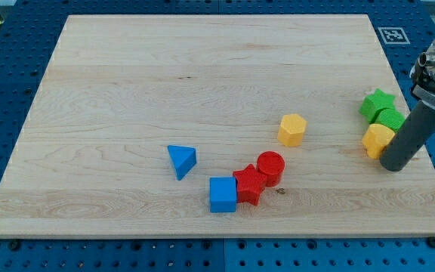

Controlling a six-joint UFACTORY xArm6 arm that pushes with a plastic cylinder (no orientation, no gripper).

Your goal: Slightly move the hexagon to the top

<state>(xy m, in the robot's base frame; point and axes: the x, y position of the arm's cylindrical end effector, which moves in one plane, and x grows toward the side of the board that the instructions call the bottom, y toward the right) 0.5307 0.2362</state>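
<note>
Pale wooden tabletop (202,75) on blue pegboard fills the camera view. No jaws exist on this rig, so none open or close; my tip (393,166) rests at the view's right, touching the yellow block (377,140) beside two green blocks (382,109). The yellow hexagon block (292,130) lies well left of the tip, slightly higher. The tip must first get below it.

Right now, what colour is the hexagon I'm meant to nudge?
Yellow. The hexagon sits near the board's middle-right, clearest in the camera view.
</note>
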